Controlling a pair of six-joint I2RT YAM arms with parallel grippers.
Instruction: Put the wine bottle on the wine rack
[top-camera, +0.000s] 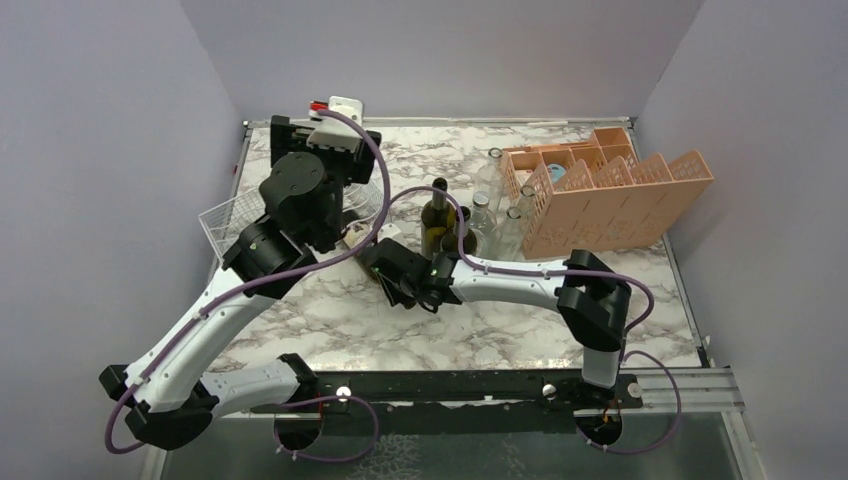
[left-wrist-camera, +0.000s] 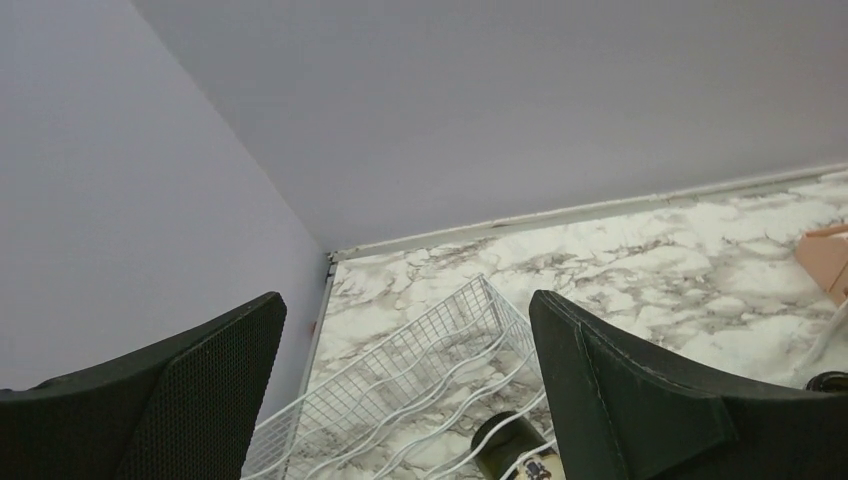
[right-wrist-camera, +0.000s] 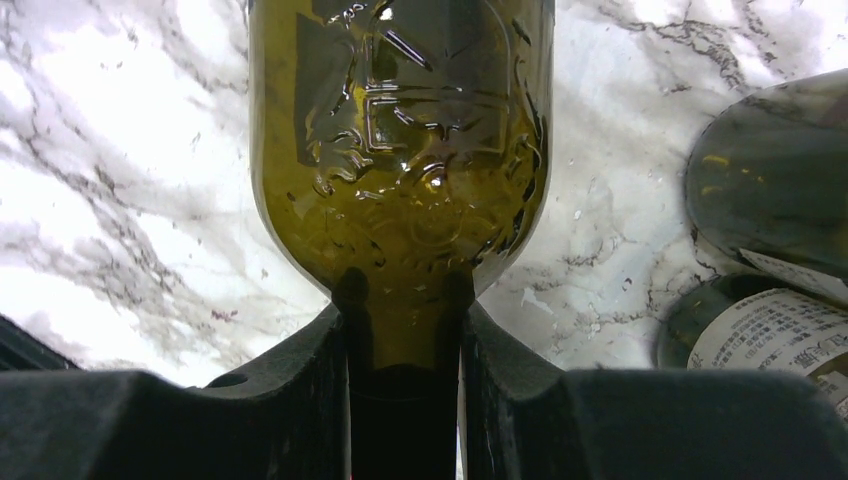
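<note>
Top external, L to R: the white wire wine rack (top-camera: 222, 218) sits at approx 9 o'clock on the marble tabletop (top-camera: 330, 320), close to the left wall and mostly hidden under the left arm. Left wrist cam: left hand (left-wrist-camera: 405, 330) is spread fully wide, w/ nothing btwn its black fingers (left-wrist-camera: 200, 390). The rack's wavy cradle rows lie below it, and the hand is angled up toward the back wall.

Centre: the right arm extends from its base at 5 o'clock, w/ the right hand (right-wrist-camera: 405, 400) aimed toward the rack. Right wrist cam: hand is clamped tight on the neck of the olive-green wine bottle (right-wrist-camera: 400, 150); embossed shoulder and body stretch away w/ marble behind. The bottle is near the rack, at its 4 o'clock, off the cradles. Can't tell if it touches the tabletop.

Right of that: two dark bottles (top-camera: 437, 215) stand at the hand's 1 o'clock, one w/ a paper label. Clear bottles (top-camera: 483, 215) stand just beside them. An orange crate (top-camera: 600, 195) w/ dividers sits at 2 o'clock on the tabletop.
</note>
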